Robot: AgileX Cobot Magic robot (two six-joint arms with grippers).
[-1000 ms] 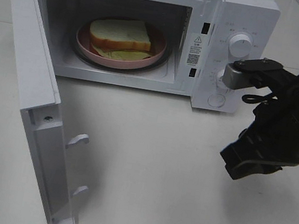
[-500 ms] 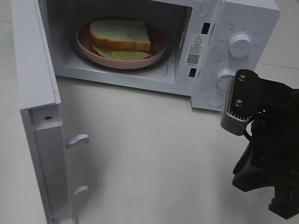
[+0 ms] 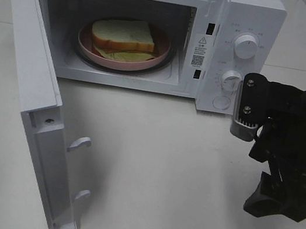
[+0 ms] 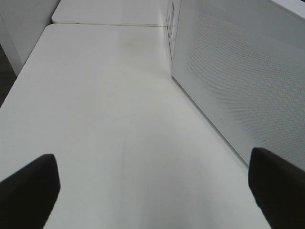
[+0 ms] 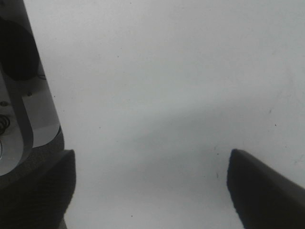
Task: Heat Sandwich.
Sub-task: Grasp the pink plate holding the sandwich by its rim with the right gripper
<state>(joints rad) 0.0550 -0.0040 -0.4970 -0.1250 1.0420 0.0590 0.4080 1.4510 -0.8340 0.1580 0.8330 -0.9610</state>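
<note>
The sandwich (image 3: pixel 123 33), pale bread over a yellow slice, lies in a round pink dish (image 3: pixel 163 50) inside the white microwave (image 3: pixel 246 24), whose door (image 3: pixel 34 82) stands wide open to the left. My right gripper (image 3: pixel 276 207) hangs over the table in front and to the right of the microwave, pointing down. In the right wrist view the right gripper (image 5: pixel 150 191) is open over bare table. My left gripper (image 4: pixel 152 191) is open too, low over the table beside a white dotted panel of the microwave (image 4: pixel 238 81). The exterior high view does not show the left gripper.
Two round knobs (image 3: pixel 247 46) (image 3: pixel 231 79) sit on the microwave's right panel, just left of my right arm's wrist camera (image 3: pixel 245 110). The open door juts toward the table's front left. White table (image 3: pixel 161 169) spreads in front of the microwave.
The right gripper has opened wide and swung down, its wrist still beside the knobs. The sandwich, dish and door have not moved.
</note>
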